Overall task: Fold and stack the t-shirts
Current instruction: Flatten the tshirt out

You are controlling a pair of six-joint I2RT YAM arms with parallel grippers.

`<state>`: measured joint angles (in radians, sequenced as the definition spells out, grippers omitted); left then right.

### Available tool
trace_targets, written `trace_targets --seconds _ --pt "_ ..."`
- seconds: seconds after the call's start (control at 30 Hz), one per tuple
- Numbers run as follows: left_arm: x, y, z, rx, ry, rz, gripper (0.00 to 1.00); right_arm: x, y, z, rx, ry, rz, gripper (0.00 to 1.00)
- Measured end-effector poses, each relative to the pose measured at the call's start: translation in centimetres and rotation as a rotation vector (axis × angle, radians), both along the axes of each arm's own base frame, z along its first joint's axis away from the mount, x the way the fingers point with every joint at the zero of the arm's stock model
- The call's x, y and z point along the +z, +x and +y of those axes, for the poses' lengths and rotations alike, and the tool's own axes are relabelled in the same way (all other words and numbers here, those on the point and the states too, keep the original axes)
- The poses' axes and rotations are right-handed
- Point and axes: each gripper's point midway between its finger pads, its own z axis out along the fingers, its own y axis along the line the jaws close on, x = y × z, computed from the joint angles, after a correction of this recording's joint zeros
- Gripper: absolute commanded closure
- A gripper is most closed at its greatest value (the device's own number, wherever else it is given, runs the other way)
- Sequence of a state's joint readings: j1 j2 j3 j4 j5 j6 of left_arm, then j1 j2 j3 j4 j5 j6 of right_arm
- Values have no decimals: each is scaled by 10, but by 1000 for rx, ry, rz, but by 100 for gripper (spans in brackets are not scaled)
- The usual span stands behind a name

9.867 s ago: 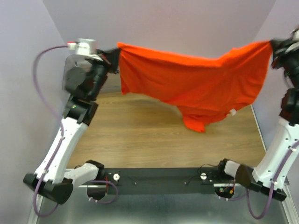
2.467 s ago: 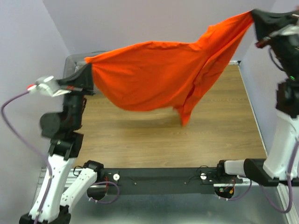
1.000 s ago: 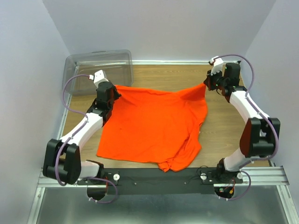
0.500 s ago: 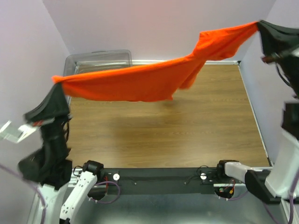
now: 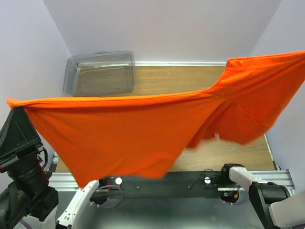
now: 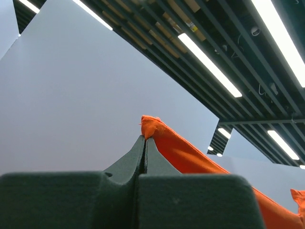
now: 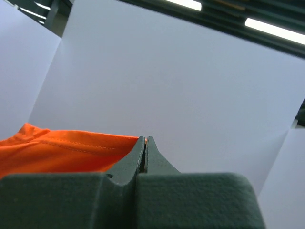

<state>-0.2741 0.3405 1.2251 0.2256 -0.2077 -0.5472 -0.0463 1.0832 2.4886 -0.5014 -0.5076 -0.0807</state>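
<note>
One bright orange t-shirt (image 5: 119,133) hangs stretched in the air high above the table, close to the top camera. My left gripper (image 5: 14,109) is at the far left and shut on the shirt's left corner. In the left wrist view its closed tips (image 6: 144,138) pinch a tuft of the orange fabric (image 6: 153,128). The right gripper lies past the right edge of the top view. In the right wrist view it (image 7: 144,138) is shut on the shirt's edge (image 7: 62,152), which spreads away to the left. The shirt hides most of the table.
A clear plastic bin (image 5: 100,72) stands at the back left of the wooden table (image 5: 167,78). Purple walls close in the left, back and right sides. The arm bases and a black rail (image 5: 190,179) run along the near edge.
One second ago the shirt lay spread flat on the table. Both arms have since swung it up and toward the camera, and the left gripper has moved to the lower left of the view.
</note>
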Motion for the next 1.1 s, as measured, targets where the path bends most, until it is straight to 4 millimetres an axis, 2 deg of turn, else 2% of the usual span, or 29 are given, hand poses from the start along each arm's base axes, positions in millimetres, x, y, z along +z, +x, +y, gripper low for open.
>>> trace_targets --seconds 0.1,0.13,0.17,0.2,0.23,0.3,0.37,0.4,0.43,0.47,0.5,0.53,0.57,0.63,0.67,0.7,0.73,0.77,0.83,0.9,0.97,1.1 --pt "-5 12 -3 9 17 30 100 -13 33 -7 -38 14 71 99" --pt "-9 20 -5 14 24 48 100 -20 44 -10 -48 16 102 99" --pt "-16 30 -8 18 33 73 100 -34 68 -13 -63 16 163 99" --pt "-27 46 -12 20 46 113 100 -43 81 -14 -70 12 195 99" --pt "-38 63 -17 22 56 151 100 -63 108 -16 -80 5 258 99" --pt "-65 97 -25 24 74 232 100 -106 148 -19 -96 -11 377 99" --pt "-123 159 -41 25 110 406 100 -179 204 -23 -105 -30 554 100" --pt "-144 180 -46 26 120 461 100 -229 232 -24 -107 -43 670 99" --pt "-181 211 -54 22 136 565 100 -265 250 -25 -106 -50 739 99" --pt "-217 237 -60 19 150 663 100 -309 269 -26 -107 -61 821 100" --pt "-268 269 -68 18 168 801 100 -359 284 -27 -107 -74 917 99" --pt "-302 285 -72 19 179 890 100 -410 294 -28 -104 -86 1018 100" --pt "-335 299 -75 18 189 980 100 -450 301 -29 -100 -93 1107 99" --pt "-416 323 -82 14 211 1199 100 -533 309 -29 -87 -122 1262 99" --pt "-444 328 -84 11 214 1274 100 -551 310 -29 -82 -129 1297 99" --pt "-460 331 -85 9 212 1319 100 -577 316 -29 -76 -143 1339 99" --pt "-483 336 -87 9 214 1381 100 -591 320 -29 -72 -149 1366 99" --pt "-495 340 -88 9 213 1415 100 -604 326 -29 -66 -154 1388 99" --pt "-508 350 -91 9 207 1449 100 -624 343 -30 -64 -168 1404 99" --pt "-508 360 -94 12 199 1447 100 -638 355 -31 -63 -173 1421 99" --pt "-502 372 -95 17 189 1424 100 -645 363 -31 -63 -176 1424 99" --pt "-486 394 -97 32 174 1380 100 -641 386 -34 -79 -175 1400 99"
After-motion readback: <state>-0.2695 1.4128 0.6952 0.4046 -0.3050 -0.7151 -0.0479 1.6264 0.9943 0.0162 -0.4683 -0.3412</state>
